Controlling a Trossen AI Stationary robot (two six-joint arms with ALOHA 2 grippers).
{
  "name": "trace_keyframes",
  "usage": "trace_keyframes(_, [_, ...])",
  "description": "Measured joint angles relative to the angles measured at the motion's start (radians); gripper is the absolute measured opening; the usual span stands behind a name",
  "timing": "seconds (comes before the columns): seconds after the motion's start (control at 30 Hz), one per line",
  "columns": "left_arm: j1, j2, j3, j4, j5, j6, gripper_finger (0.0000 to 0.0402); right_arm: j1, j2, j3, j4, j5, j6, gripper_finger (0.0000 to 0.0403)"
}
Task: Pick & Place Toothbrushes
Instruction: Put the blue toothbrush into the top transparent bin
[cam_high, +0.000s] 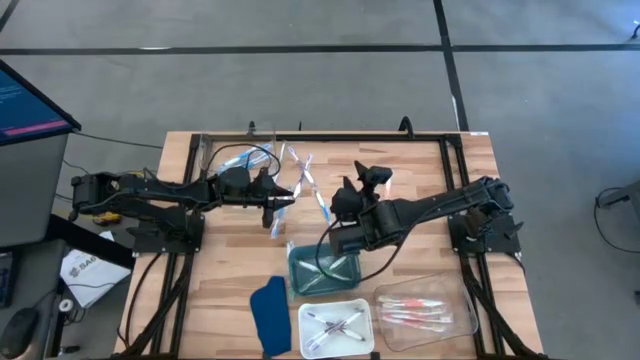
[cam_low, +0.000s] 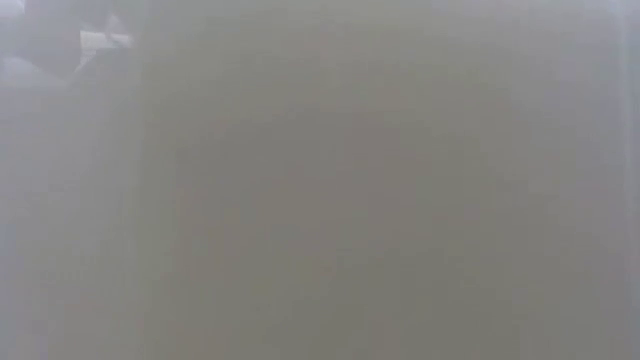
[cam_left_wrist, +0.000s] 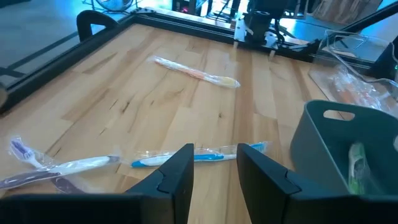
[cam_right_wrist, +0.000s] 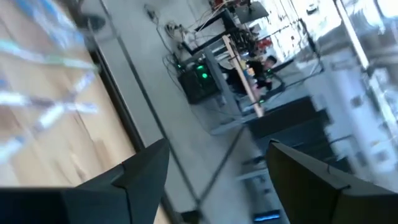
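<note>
While both grippers' fingers gape empty, four toothbrushes (one blue) lie ahead — left wrist view.

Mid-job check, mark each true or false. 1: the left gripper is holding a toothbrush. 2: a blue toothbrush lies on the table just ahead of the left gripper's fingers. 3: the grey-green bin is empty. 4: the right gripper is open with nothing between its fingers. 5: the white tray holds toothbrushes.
1. False. The left gripper has its fingers apart and nothing between them.
2. True. The blue toothbrush lies flat on the wood just beyond the fingertips.
3. False. The grey-green bin already has a green toothbrush inside.
4. True. The right gripper is open and holds nothing.
5. True. The white tray holds a few crossed toothbrushes.
</note>
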Motion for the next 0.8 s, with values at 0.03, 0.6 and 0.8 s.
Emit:
trace_keyframes(0.03, [0.0,0.0,0.0,0.0,0.0,-0.001,0.0115,0.002,0.0,0.0,0.01,-0.001,0.03,0.026])
trace_keyframes(0.6, [-0.001,0.0,0.0,-0.004,0.0,-0.012,0.0115,0.033,-0.04,-0.022,0.616,-0.809,-0.504,0.026])
trace_keyframes(0.8, [-0.003,0.0,0.0,-0.007,0.001,-0.013,0.0115,-0.055,-0.052,-0.095,0.829,-1.347,-0.594,0.026])
